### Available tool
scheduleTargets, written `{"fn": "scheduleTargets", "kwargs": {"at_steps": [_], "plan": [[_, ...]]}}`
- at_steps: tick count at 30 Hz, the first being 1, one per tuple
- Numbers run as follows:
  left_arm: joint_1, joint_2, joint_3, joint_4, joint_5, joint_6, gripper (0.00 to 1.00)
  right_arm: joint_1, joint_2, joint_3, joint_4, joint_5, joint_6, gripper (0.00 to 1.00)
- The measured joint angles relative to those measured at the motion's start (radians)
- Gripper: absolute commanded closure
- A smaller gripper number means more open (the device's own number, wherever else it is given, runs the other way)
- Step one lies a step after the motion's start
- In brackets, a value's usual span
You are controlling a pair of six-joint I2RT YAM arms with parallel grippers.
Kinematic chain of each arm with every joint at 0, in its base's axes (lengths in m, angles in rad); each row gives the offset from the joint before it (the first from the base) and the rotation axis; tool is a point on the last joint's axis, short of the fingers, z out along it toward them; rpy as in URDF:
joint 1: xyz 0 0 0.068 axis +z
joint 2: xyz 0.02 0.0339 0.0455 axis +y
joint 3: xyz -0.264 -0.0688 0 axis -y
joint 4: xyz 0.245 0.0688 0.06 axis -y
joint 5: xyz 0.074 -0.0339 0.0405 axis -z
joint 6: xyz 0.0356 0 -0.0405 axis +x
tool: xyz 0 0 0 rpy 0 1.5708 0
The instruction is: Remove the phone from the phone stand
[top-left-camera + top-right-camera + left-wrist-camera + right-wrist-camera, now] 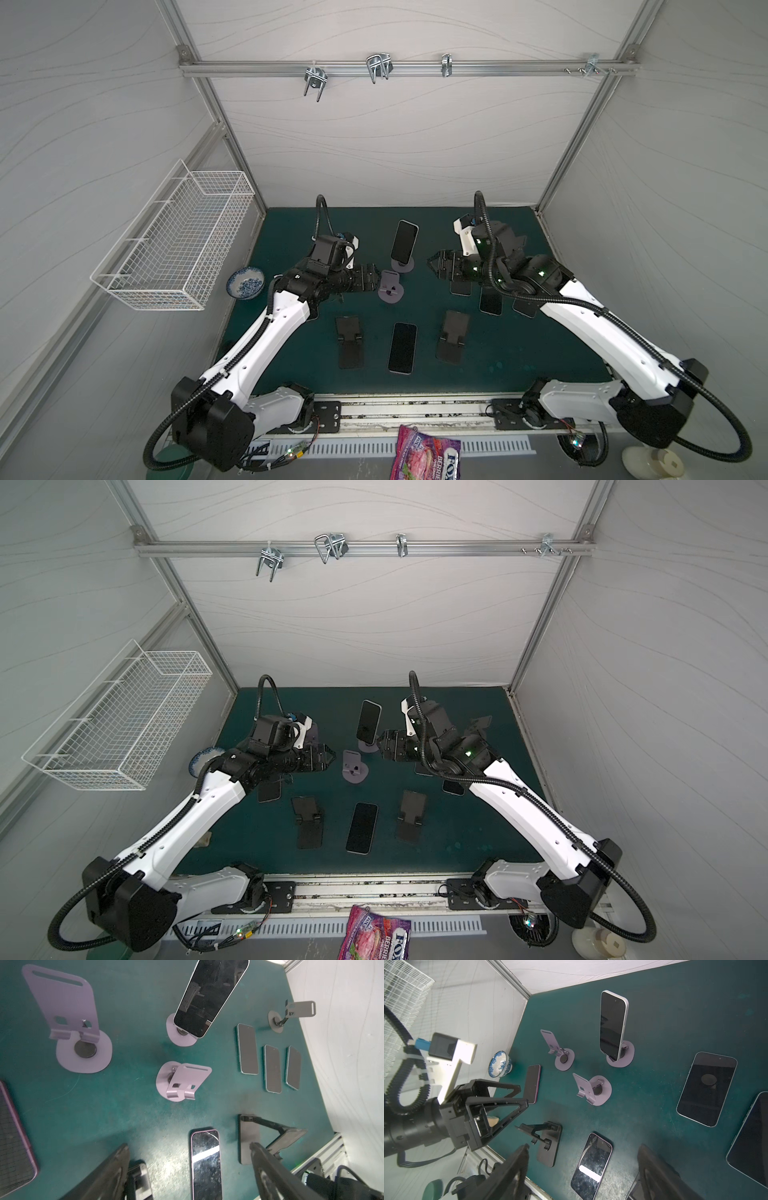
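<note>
Phone (404, 243) stands upright, leaning back on a lilac phone stand (403, 266) with a round base, near the middle of the green tabletop (519, 353) and towards the back wall; nothing grips it. From the left in both top views, a white wire basket (174, 241) hangs on the side wall and a blue-patterned bowl (245, 282) sits at the tabletop's edge. Next, the left gripper (376, 279) hovers just beside an empty lilac stand (390, 287), its fingers (116, 1167) spread apart with nothing between them. The phone on its stand comes next, just behind that empty stand. On its far side the right gripper (432, 266) is near the stand's base but apart from it, its fingers (517, 1167) likewise spread and holding nothing. Nearer the front, 2 black folding stands (349, 340) flank a dark flat phone (402, 348), and 3 more phones (248, 1049) lie flat side by side under the right arm
</note>
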Motion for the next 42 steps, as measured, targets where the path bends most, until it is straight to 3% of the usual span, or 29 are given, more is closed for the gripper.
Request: {"fn": "scheduleTargets", "kwargs": {"at_steps": [4, 11, 21, 42], "plan": [[0.009, 0.055, 0.040, 0.027, 0.019, 0.051, 0.01, -0.018, 0.037, 0.023, 0.003, -0.010, -0.017, 0.20], [0.032, 0.148, 0.129, 0.073, 0.062, 0.136, 0.01, -0.109, 0.089, 0.026, 0.029, -0.075, -0.028, 0.22], [0.036, 0.304, 0.247, 0.174, 0.102, 0.239, 0.01, -0.202, 0.162, 0.054, 0.051, -0.171, -0.065, 0.01], [0.036, 0.478, 0.309, 0.257, 0.138, 0.322, 0.03, -0.377, 0.162, -0.002, 0.071, -0.353, -0.108, 0.01]]}}
